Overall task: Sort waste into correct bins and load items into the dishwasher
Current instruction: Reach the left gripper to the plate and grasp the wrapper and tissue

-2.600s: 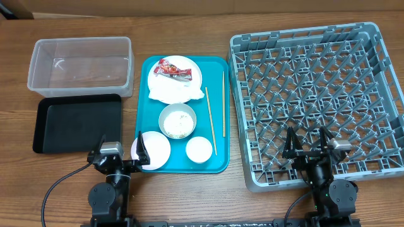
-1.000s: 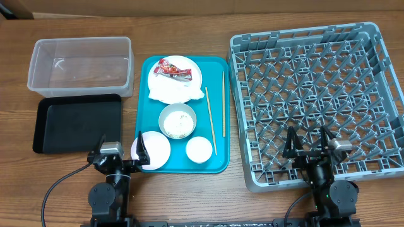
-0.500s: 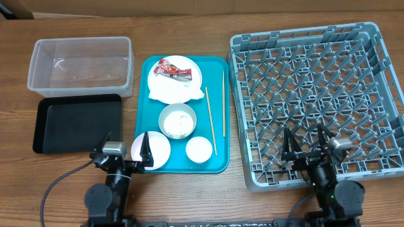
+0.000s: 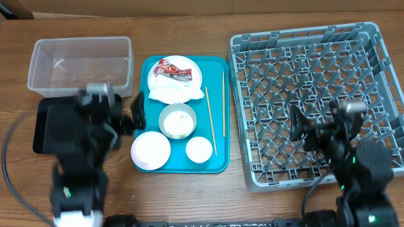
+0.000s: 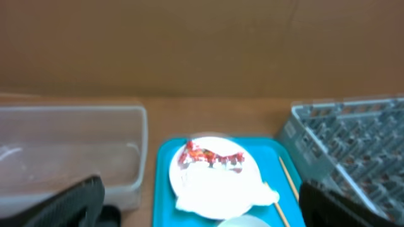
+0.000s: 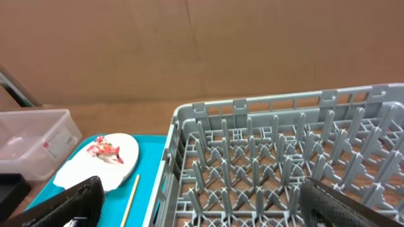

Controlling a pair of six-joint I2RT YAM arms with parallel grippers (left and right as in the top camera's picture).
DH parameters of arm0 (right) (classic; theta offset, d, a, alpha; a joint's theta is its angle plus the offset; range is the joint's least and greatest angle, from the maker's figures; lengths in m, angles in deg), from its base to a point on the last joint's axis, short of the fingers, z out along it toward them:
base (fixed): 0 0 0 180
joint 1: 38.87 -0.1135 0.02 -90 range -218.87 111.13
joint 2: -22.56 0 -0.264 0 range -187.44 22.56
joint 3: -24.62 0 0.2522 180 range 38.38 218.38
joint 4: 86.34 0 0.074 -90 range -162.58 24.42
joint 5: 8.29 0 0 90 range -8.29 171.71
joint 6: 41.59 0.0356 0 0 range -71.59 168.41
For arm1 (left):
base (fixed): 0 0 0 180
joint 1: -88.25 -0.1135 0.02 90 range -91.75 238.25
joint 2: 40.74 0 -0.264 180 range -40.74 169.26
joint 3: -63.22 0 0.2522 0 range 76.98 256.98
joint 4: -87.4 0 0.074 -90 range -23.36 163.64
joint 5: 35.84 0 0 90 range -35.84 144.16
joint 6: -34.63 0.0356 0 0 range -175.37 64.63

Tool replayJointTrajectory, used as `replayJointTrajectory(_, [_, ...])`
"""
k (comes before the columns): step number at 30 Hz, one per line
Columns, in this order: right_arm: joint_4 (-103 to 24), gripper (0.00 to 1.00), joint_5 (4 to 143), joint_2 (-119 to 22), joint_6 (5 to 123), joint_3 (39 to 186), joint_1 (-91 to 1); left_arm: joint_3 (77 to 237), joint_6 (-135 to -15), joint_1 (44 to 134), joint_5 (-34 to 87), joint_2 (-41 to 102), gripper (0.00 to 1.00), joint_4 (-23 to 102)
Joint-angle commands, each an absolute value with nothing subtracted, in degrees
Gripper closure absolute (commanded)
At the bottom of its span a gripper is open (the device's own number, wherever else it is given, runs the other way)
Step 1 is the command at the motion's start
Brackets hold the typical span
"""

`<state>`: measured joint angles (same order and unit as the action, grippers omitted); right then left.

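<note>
A red snack wrapper (image 4: 173, 69) and a crumpled white napkin (image 4: 169, 92) lie on a white plate (image 4: 189, 63) at the far end of the teal tray (image 4: 218, 162). A white bowl (image 4: 177, 121) with rice grains, a small white cup (image 4: 199, 149) and a pale pink plate (image 4: 151, 151) sit nearer. Two chopsticks (image 4: 210, 120) lie along the tray's right side. My left gripper (image 4: 107, 112) is open and empty over the black tray (image 4: 53, 135). My right gripper (image 4: 319, 129) is open and empty over the grey rack (image 4: 303, 63). The left wrist view shows the wrapper (image 5: 208, 156).
The clear tub (image 4: 79, 63) stands at the back left, empty, behind the black tray. The right wrist view shows the rack's pegs (image 6: 284, 164) and the plate (image 6: 104, 161) to the left. A brown cardboard wall runs along the far edge.
Both arms have lifted from the table's front edge and moved inward: the left over the black tray, the right over the rack's front part. Both grippers stay open. The dishes have not moved.
</note>
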<state>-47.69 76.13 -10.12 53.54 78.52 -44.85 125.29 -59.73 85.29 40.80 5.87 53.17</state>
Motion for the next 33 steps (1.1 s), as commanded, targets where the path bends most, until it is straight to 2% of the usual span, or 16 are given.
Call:
replayJointTrajectory(1, [-43.5, 0.0, 76.5, -18.6, 52.8, 88.2, -44.4, 144.7, -59.6, 86.4, 36.5, 21.4, 0.0, 41.9])
replayJointTrajectory(7, [-31.8, 0.0, 76.4, -32.9, 52.9, 102.6, -44.4, 179.3, -54.1, 91.1, 40.1, 49.3, 0.0, 15.3])
replayJointTrajectory(10, [-28.0, 0.0, 74.9, -38.5, 52.9, 107.8, -44.4, 193.3, -53.6, 93.3, 40.6, 60.9, 0.0, 7.4])
replayJointTrajectory(13, [-28.1, 0.0, 73.4, -42.0, 53.1, 108.8, -44.4, 200.9, -54.0, 94.3, 37.8, 69.2, 0.0, 6.3])
replayJointTrajectory(19, [-28.0, 0.0, 69.0, -46.1, 53.1, 108.8, -44.4, 201.6, -54.4, 94.7, 32.4, 79.3, 0.0, 10.5])
replayJointTrajectory(21, [-27.8, 0.0, 69.0, -46.6, 53.1, 108.8, -44.4, 201.6, -59.2, 94.8, 32.4, 82.2, 0.14, 10.7])
replayJointTrajectory(22, [-27.7, 0.0, 69.0, -46.8, 53.1, 108.8, -44.4, 201.6, -63.8, 95.0, 33.8, 83.5, 0.14, 10.2])
replayJointTrajectory(27, [-27.4, 0.0, 69.0, -46.9, 53.1, 108.8, -44.4, 201.6, -89.8, 97.2, 51.2, 88.8, 0.07, 4.4])
replayJointTrajectory(30, [-26.9, 0.0, 69.0, -46.9, 53.1, 108.8, -44.4, 201.6, -94.8, 99.4, 54.6, 91.3, 0.01, 4.0])
replayJointTrajectory(33, [-26.3, 0.0, 69.0, -46.9, 53.1, 108.8, -44.4, 201.6, -97.5, 100.9, 55.0, 93.5, 0.0, 5.6])
